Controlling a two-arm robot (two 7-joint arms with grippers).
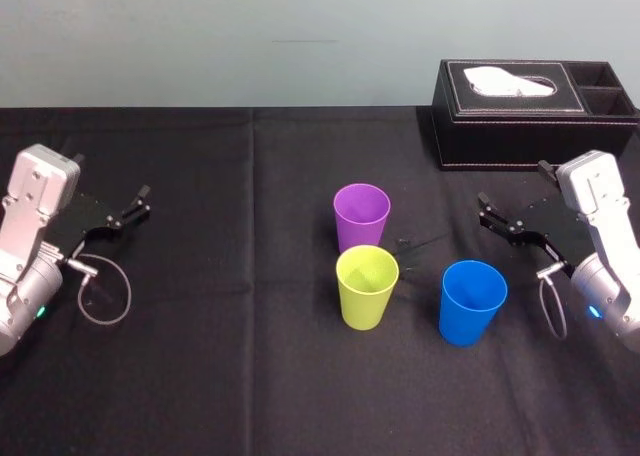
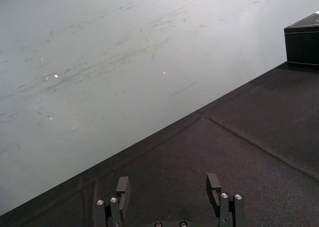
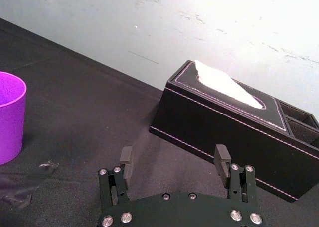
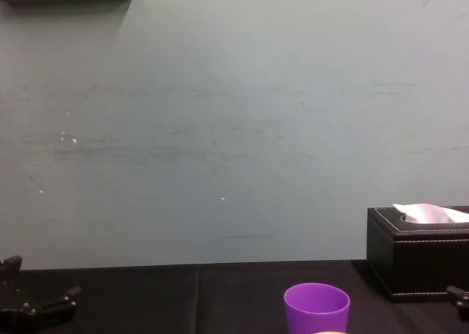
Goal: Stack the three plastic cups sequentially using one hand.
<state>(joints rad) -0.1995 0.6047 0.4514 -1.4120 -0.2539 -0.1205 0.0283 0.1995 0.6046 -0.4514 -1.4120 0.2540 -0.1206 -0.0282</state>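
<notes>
A black tissue box [image 1: 535, 126] with white stitching sits at the far right of the table, a white tissue [image 1: 512, 80] rising from its top slot. Two open compartments [image 1: 605, 86] at its right end are too dark to show any contents.

Nearer the middle stand three smooth, tapered plastic tumblers of like size, all upright, mouths up and empty, none set inside another. The purple cup [image 1: 361, 216] is farthest from the robot. The yellow-green cup [image 1: 367, 286] stands just in front of it, so close that contact cannot be told. The blue cup [image 1: 472, 302] stands to the right of the yellow-green one, clearly apart. A small dark scrap [image 1: 415, 244] lies on the cloth between the purple and blue cups.

The right gripper [image 1: 484, 210] hovers to the right of the cups, between the blue cup and the tissue box, its black fingers spread with nothing between them. The left gripper [image 1: 140, 202] is parked well off at the table's left side, its fingers likewise spread and holding nothing.

A black cloth [image 1: 250, 376] covers the whole table, with a crease running away from the robot to the left of the cups. Behind rises a plain pale grey-green wall [image 1: 200, 36], lightly scuffed
</notes>
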